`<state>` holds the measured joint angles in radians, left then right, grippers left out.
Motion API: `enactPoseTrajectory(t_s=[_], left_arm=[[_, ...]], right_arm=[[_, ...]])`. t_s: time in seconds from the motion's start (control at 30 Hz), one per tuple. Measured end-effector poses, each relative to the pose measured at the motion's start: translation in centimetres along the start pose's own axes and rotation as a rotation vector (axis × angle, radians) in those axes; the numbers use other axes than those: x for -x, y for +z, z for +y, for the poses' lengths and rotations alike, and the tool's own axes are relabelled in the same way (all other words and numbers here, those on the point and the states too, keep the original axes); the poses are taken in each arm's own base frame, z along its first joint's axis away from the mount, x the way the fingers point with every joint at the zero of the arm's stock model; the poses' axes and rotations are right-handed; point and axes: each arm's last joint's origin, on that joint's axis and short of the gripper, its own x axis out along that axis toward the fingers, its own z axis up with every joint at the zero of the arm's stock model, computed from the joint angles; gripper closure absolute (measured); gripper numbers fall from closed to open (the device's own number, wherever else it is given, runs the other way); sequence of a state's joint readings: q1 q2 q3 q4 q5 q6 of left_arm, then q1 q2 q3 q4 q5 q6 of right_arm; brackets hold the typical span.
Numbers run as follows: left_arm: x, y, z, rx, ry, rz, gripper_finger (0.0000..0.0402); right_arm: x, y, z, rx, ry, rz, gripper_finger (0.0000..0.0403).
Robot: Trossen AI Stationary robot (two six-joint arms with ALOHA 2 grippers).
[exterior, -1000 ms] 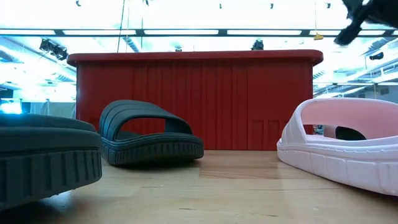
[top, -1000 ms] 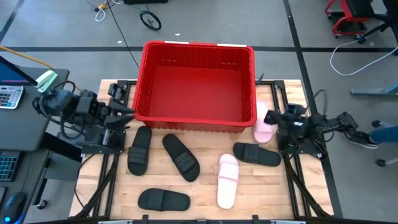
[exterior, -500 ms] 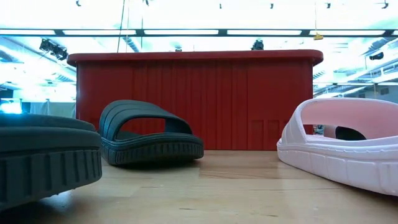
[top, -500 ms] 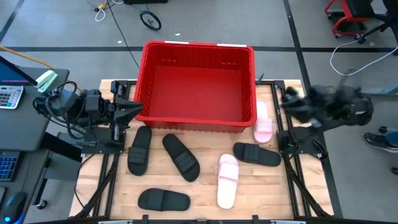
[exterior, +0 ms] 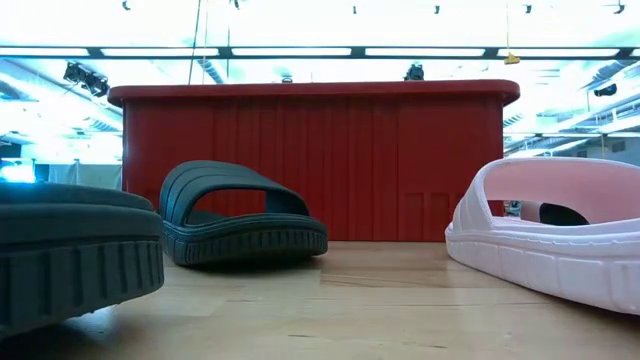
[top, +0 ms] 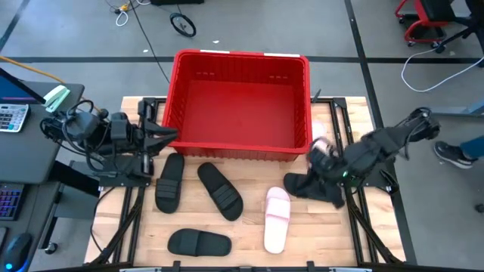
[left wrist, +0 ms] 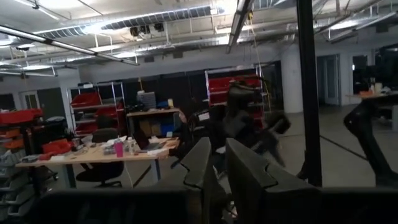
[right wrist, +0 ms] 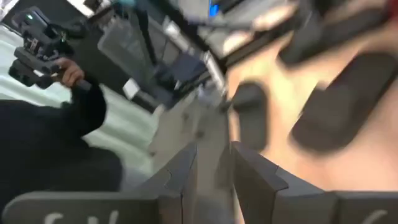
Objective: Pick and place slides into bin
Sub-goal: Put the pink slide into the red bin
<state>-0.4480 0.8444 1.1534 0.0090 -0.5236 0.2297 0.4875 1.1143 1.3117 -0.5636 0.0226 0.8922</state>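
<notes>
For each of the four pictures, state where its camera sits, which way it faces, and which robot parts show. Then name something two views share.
High: overhead, facing down on the bin, slides, both arms.
Low: table height, facing the bin's wall; no arm shows.
Left wrist: on the left arm, facing the room past its left gripper.
Right wrist: on the right arm, blurred, past its right gripper.
High and low share the bin and a pink slide.

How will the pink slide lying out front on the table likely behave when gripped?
The pink slide looks moulded in one thick piece, so probably light yet fairly stiff. Its arched strap stands open, offering a likely hold. Lying flat on its sole, it seems unlikely to roll.
</notes>
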Motion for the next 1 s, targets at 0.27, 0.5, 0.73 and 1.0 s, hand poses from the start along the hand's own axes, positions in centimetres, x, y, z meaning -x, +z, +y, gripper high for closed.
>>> enactPoseTrajectory(t_s=[0.27,0.5,0.73,1.0], left_arm=[[0.0,-0.2,-0.1,-0.012,-0.005,0.021,0.0353],[0.0,-0.2,-0.1,0.003,-0.005,0.021,0.035],[0.0,-0.5,-0.1,0.006,-0.011,0.049,0.0349],[0.0,-0.8,-0.2,-0.006,-0.016,0.071,0.0351]], right_arm=[[-3.2,-1.4,-0.1,-0.012,-0.11,0.029,0.03],[-4.1,-4.7,-2.2,-0.304,-0.355,0.378,0.03],[-1.3,-9.4,-4.8,-0.291,-0.926,0.909,0.03],[-3.6,-10.6,-7.4,-0.055,-1.074,0.575,0.03]])
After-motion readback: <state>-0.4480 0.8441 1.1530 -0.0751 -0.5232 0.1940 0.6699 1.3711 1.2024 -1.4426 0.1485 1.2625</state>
